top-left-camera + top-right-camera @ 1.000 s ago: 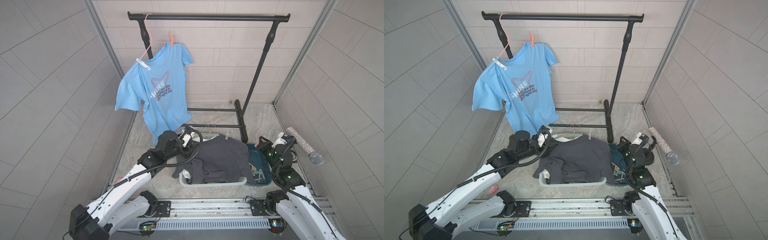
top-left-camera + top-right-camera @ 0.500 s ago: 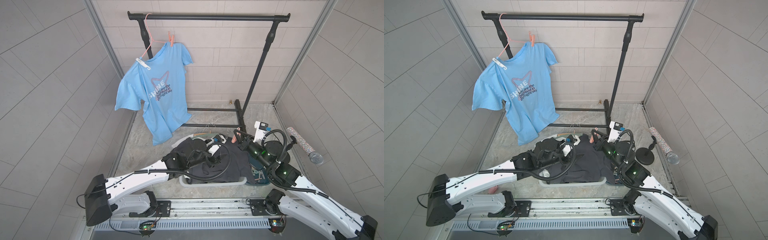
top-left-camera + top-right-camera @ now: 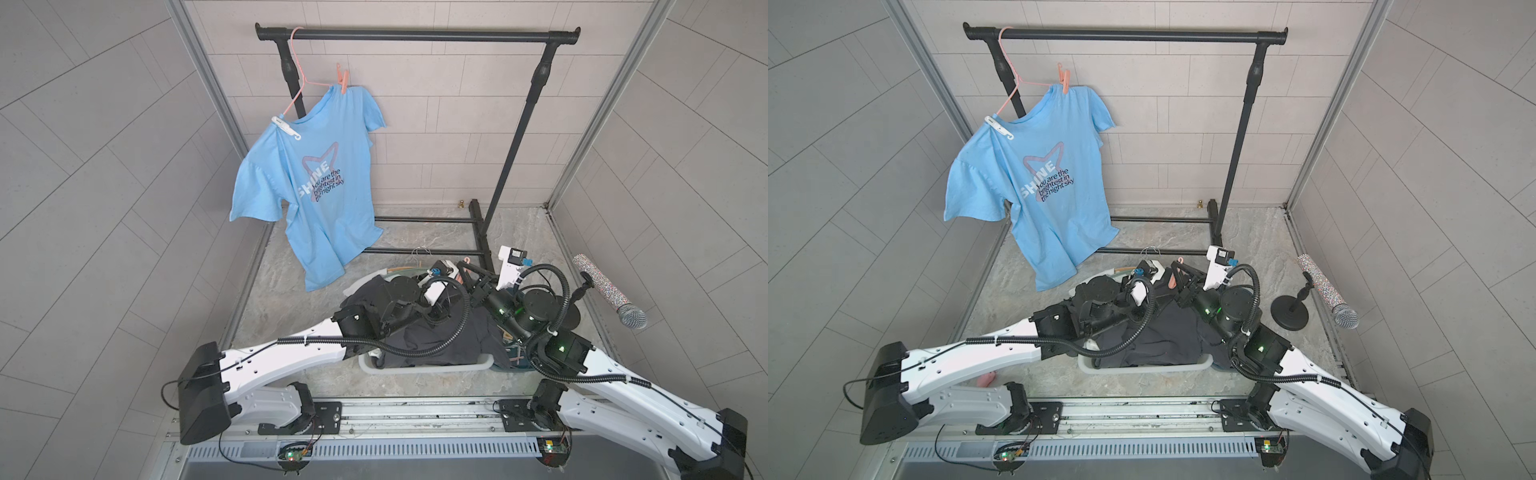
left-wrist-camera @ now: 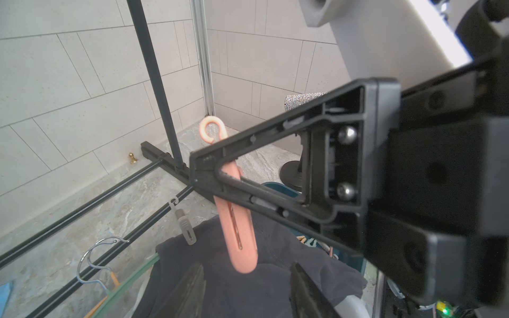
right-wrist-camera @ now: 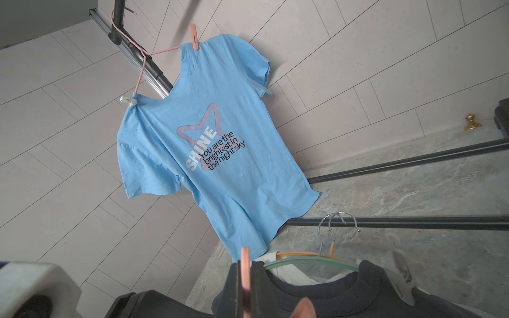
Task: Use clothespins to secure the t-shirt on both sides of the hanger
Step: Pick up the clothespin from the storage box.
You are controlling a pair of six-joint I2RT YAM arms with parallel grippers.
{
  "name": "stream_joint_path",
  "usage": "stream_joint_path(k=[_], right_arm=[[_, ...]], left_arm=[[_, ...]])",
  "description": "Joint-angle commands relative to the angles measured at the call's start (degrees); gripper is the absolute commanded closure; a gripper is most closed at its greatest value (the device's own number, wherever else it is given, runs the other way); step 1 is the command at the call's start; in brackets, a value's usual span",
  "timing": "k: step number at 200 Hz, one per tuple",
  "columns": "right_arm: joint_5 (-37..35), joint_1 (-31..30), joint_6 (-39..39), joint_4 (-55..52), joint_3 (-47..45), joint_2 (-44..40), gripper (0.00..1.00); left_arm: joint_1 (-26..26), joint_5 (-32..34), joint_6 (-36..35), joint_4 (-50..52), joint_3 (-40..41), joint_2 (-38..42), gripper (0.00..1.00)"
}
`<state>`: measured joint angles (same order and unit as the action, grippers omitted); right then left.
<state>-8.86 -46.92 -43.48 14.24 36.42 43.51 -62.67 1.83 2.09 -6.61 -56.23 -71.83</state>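
Coral pink clothespin [image 4: 239, 234] sits clamped in the right claw [image 5: 246, 278], gripped near its hooked end so the long end hangs toward the dark t-shirt [image 5: 330, 297]. That shirt lies on a green hanger [image 5: 308, 263] over the basket [image 3: 415, 368]. Left claw [image 4: 248, 291] hovers above the cloth with jaws apart, I'd guess to take the clothespin. Grey peg [image 4: 185, 224] already bites one shoulder.

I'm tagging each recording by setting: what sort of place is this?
Likely a staged laundry corner in a robot test cell: a black garment rack holds a blue t-shirt, a basket of dark clothes sits on the floor, and tiled wall panels close it in.
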Motion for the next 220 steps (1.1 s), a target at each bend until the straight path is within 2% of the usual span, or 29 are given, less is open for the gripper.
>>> stream_joint_path(k=[1,45,71,110,138,148,157,175,196,220], right_arm=[[-1.07,-1.06,1.03,0.90,1.18,-0.26,1.00],[-2.73,-2.87,1.95,-2.19,2.50,-0.36,1.00],[-2.92,-3.17,2.68,-3.31,3.27,-0.44,1.00],[-2.55,-3.18,5.47,-6.86,4.51,-0.69,1.00],[-4.66,-3.20,10.05,-12.99,7.07,-1.83,0.86],[-4.66,-3.19,12.08,-15.26,8.21,-2.16,0.70],[-2.85,-3.18,15.82,-17.53,9.31,-2.73,0.50],[-1.89,-3.16,19.57,-22.34,11.76,-4.55,0.33],[-4.13,-3.01,19.18,-28.86,14.30,-7.45,0.27],[-3.17,-2.76,15.30,-35.95,17.07,-8.61,0.24]], left_arm=[[-0.34,0.88,0.16,-0.65,-2.39,-0.73,0.52],[-0.43,1.05,-0.01,-1.14,-3.52,-1.91,0.64],[-0.43,1.34,-1.56,-0.21,-4.02,-2.20,0.79],[-0.43,1.38,-1.67,1.25,-5.44,-1.52,0.87],[-0.42,1.65,-3.21,1.42,-4.91,-0.34,0.94],[-0.38,2.17,-4.49,2.31,-4.84,-0.12,0.95],[-0.39,3.27,-5.88,3.55,-4.66,0.11,0.96],[-0.34,6.24,-10.70,5.41,-3.75,1.14,0.97],[-0.34,9.65,-17.52,6.77,-2.10,3.06,1.00],[-0.37,9.60,-23.75,5.95,0.04,6.14,1.00]])
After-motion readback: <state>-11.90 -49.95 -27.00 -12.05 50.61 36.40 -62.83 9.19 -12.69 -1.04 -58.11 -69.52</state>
